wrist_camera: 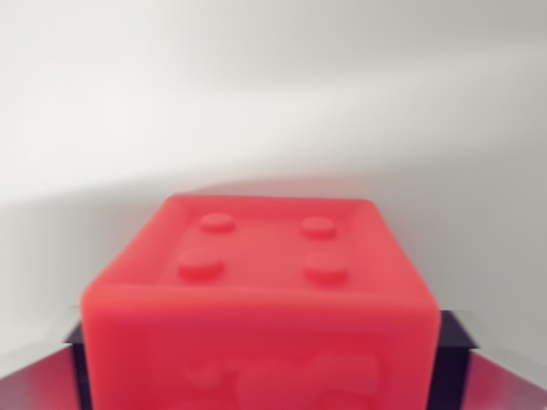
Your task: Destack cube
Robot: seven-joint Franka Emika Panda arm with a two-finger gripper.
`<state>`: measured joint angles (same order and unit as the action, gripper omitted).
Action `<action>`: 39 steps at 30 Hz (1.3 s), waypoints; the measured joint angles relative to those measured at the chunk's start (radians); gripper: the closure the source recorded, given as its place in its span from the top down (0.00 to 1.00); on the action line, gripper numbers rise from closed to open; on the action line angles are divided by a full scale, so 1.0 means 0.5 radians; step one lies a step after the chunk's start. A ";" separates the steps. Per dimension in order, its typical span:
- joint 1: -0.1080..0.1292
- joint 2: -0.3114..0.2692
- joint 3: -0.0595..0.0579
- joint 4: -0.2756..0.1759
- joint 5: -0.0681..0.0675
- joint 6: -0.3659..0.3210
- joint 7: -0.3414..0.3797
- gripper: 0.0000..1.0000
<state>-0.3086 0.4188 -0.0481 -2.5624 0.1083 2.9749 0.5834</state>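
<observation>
**cubefan:** what's your wrist cam showing right now? any logo or text on the thing?

**me:** Pretty much one big red cube (256,299) filling the lower middle of the wrist view, very close to the lens and a bit blurry. Its top face has a raised rim and four round studs (265,248) in a two-by-two square, like a toy brick. The front face has some embossed shape on it, same red as the rest, but it's cut off by the bottom edge and too soft to read. So no brand or writing I can make out.

**cubefan:** and your tool? got it or not?

**me:** There are dark fingers (453,359) flanking the cube, one at the wrist view's left and one at the right, both right up against its sides. Looks like my tool (265,367) is clamped on the cube. Behind it is just a plain pale bench (273,111) surface. I can't see what's under the cube from here.
</observation>
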 joint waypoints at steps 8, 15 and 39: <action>0.000 0.000 0.000 0.000 0.000 0.000 0.000 1.00; 0.000 0.000 0.000 0.000 0.000 0.000 0.000 1.00; 0.042 -0.177 -0.046 -0.045 -0.011 -0.126 0.011 1.00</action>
<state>-0.2874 0.3305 -0.0712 -2.5848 0.1029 2.9121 0.5889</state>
